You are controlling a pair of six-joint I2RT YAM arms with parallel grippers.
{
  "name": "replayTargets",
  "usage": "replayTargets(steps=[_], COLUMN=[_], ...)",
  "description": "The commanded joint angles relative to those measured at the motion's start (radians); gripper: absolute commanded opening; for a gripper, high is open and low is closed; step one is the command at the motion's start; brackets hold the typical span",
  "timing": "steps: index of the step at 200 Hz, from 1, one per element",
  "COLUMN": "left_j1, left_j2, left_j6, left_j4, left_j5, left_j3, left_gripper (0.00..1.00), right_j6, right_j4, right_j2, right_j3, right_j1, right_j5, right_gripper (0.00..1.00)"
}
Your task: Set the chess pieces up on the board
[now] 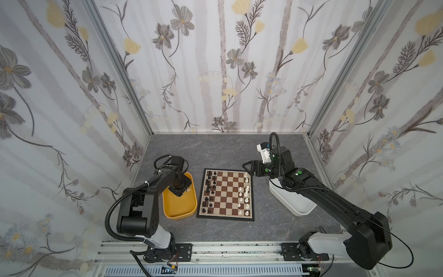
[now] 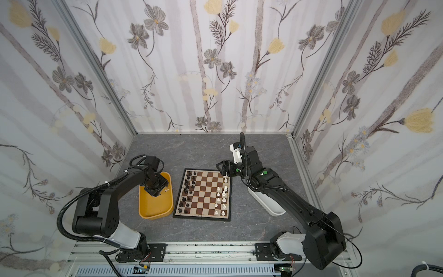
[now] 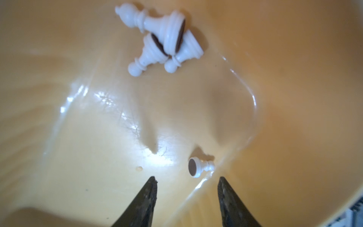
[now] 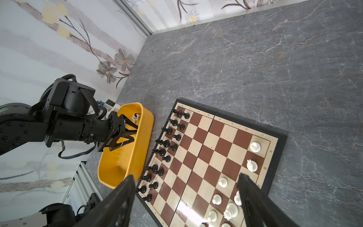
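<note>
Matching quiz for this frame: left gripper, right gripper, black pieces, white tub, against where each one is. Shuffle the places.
Things
1. left gripper
2. right gripper
3. black pieces
4. white tub

Places
A. open, above the white-piece side of the board
B. right of the board
C. open, down inside the yellow tub
D. standing along the board's left edge

Pairs: 1-C, 2-A, 3-D, 4-B

Heaped white chess pieces [image 3: 167,33] look blurred, partly overlapping.
</note>
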Motion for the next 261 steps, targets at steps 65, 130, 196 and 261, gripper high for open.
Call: replayTargets(steps=[65,130,196,261], left_j1=[-0.037,-0.026,0.011,0.057], left_j2=[0.047,0.100,0.099,0.071], left_j6=[-0.615,-0.622,-0.502,-0.379], left_j4=[0.250,0.239,0.139,0.125], left_j5=[0.035,0.019,-0.050,-0.069], left_j3=[-0.101,-0.100,-0.042,-0.031], left_gripper=[0.44,0.33,0.21,0.18], right_j6=[-0.024,-0.034,-0.033,-0.014], right_j4=[0.014,0.006,0.016,0.033], right_j2=[-0.005,-0.034,-0.026,-0.001], right_j3=[0.001,-0.030,-0.032,-0.024], right_j1=[-0.003,-0.013,-0.015,-0.016], right_j5=[-0.039,-0.047,-0.065,-0.085], right_gripper=[0.81,0.81,0.79,0.78])
